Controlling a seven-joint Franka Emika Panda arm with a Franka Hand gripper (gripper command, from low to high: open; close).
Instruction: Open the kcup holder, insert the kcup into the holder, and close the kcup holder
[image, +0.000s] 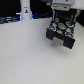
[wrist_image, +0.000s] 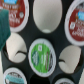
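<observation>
Green-top kcup (wrist_image: 41, 56) in slot, btwn fingers (wrist_image: 16, 47).

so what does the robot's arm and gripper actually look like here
Only the arm's white base and its end show in the exterior view: the end is a pale grey, boxy gripper over the black kcup holder. It is too blurred for cables or markings. A teal slab in the wrist view may be a finger, but that is unsure.
</observation>
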